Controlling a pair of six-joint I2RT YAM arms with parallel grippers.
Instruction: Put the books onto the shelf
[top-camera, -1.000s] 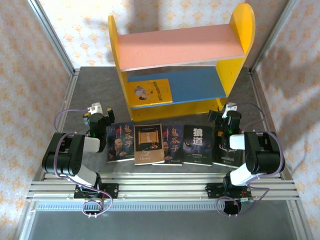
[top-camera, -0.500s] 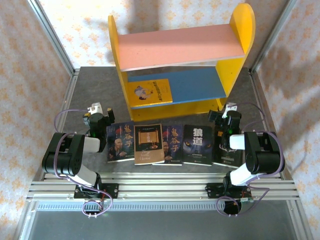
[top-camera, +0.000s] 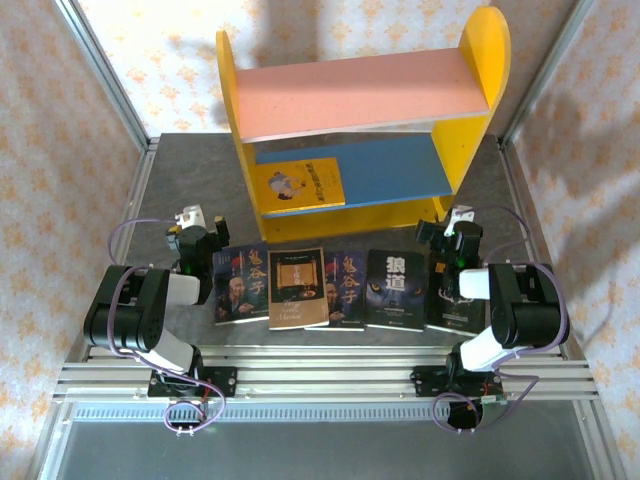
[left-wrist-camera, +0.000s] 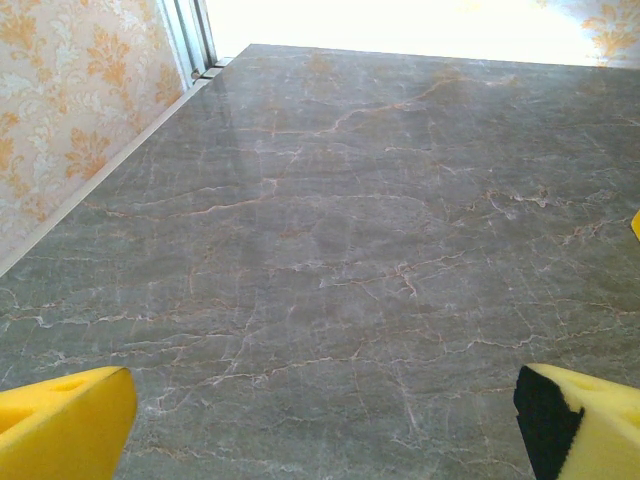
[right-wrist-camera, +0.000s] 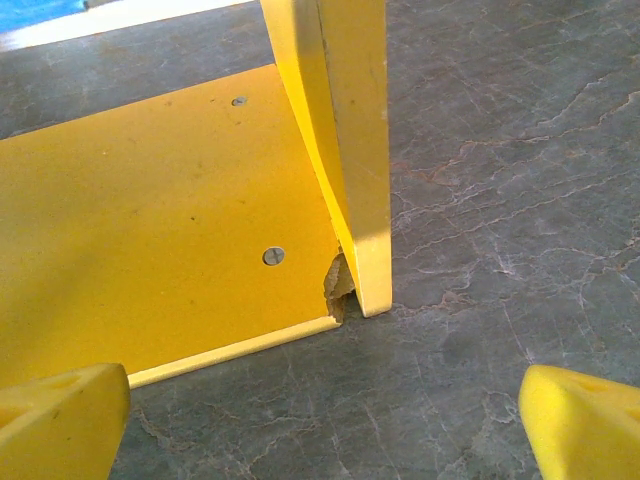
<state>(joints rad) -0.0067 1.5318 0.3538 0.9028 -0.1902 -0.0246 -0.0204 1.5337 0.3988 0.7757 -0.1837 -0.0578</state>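
Note:
The books lie flat in a row on the grey table: a dark one (top-camera: 240, 284), a tan one (top-camera: 298, 288), two more dark ones (top-camera: 346, 290) (top-camera: 396, 288), and one (top-camera: 452, 308) partly under my right arm. The shelf (top-camera: 365, 95) stands behind them with a pink upper board and a blue lower board (top-camera: 395, 165), where a yellow book (top-camera: 306, 184) lies. My left gripper (top-camera: 200, 226) (left-wrist-camera: 330, 430) is open over bare table, left of the row. My right gripper (top-camera: 448, 230) (right-wrist-camera: 325, 430) is open, facing the foot of the shelf's yellow side panel (right-wrist-camera: 352, 150).
Patterned walls (top-camera: 60, 150) and metal frame posts (top-camera: 105, 75) close in the table on both sides. The arm bases sit on a rail (top-camera: 320, 380) at the near edge. A chipped corner (right-wrist-camera: 338, 282) shows where the shelf's lower front board meets the side panel.

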